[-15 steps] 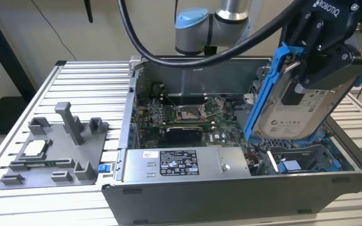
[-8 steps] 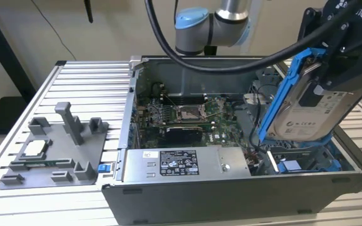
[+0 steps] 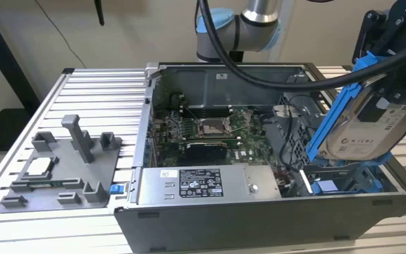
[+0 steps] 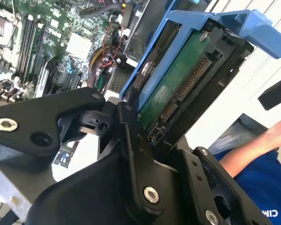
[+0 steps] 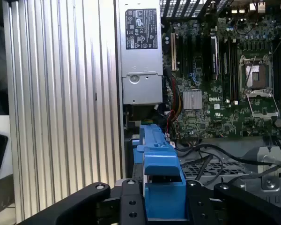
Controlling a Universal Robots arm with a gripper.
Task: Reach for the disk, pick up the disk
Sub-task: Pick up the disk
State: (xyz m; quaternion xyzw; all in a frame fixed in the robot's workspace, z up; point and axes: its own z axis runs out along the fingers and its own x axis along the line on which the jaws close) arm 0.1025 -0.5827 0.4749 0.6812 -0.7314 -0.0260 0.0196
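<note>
**Exterior view and wrist views: disk lifted clear of the case**

Exterior view: the gripper (image 3: 383, 98) hangs at the exterior view's right, above the open computer case (image 3: 259, 222), which lies on its side on a ribbed aluminium table (image 3: 83, 95). Its black fingers are pinched on the disk (image 3: 369, 129), a silver-grey drive with a white label in a blue frame, held tilted and raised above the case's drive bay. Inside the case lie the motherboard (image 3: 210, 132) and, nearer the camera, the grey power supply (image 3: 203, 182). On the table at the exterior view's left sits a grey fixture tray (image 3: 62, 174) carrying a small square chip (image 3: 39, 165).

Second wrist view: the disk (image 4: 178, 79) shows its green circuit board and connector edge, clamped between the black fingers (image 4: 136, 150); the blue frame wraps its upper edge. The motherboard (image 4: 28, 42) lies behind. A blue-shirted person's bare arm (image 4: 253, 147) is beside the table.

First wrist view: the disk's blue frame (image 5: 161, 173) stands edge-on between the fingers (image 5: 131, 201), over the case, with the power supply (image 5: 140, 51) and motherboard (image 5: 225, 93) beyond.
</note>
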